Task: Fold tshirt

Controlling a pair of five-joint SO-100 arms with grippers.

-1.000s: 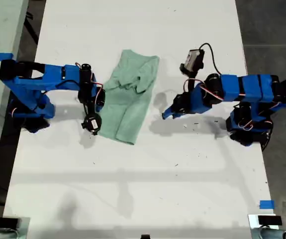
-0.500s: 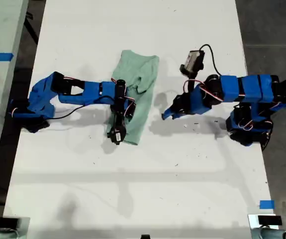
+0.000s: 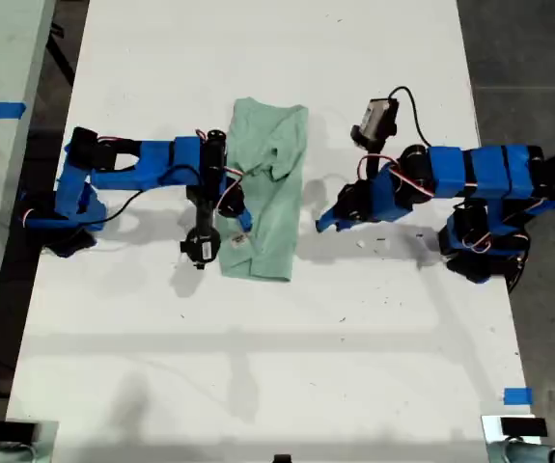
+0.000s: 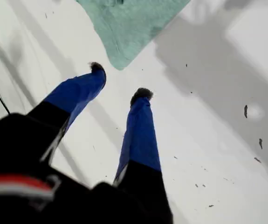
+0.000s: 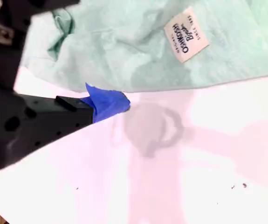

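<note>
The pale mint tshirt (image 3: 265, 198) lies on the white table (image 3: 354, 367) as a narrow folded strip, its white tag (image 3: 241, 241) facing up near its lower end. My second gripper (image 3: 239, 204) hovers at the strip's edge on the exterior view's left, and it looks open. In the second wrist view only one blue fingertip (image 5: 106, 102) shows, next to the cloth (image 5: 138, 56) and the tag (image 5: 186, 35), holding nothing. My first gripper (image 3: 323, 224) stands open and empty off the shirt's other side. Its fingertips (image 4: 96, 69) point at a shirt corner (image 4: 129, 28) without touching it.
Both blue arm bases sit at the table's sides in the exterior view. Blue tape marks (image 3: 516, 395) lie near the lower right corner of the exterior view, and the dark floor (image 3: 528, 58) shows beyond the table edge. Small dark specks (image 4: 245, 111) dot the surface.
My second arm swept across the tshirt toward the exterior view's right, then drew back. The shirt is now a narrower, straighter strip with its tag showing. The first arm stayed put.
</note>
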